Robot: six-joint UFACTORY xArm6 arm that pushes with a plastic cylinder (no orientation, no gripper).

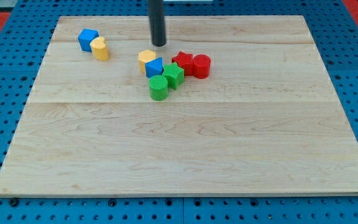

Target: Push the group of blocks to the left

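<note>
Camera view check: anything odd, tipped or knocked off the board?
Nothing stands out. Six blocks cluster together: yellow block, blue block, green star block, green cylinder, red star block, red cylinder. My tip sits just behind them.

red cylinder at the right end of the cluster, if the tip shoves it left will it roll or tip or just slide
The red cylinder stands upright on its flat end and looks squat, so it should slide, not roll or tip. It touches the red star block, so it would likely push that along. My tip sits behind the cluster, not yet at its right end.
</note>
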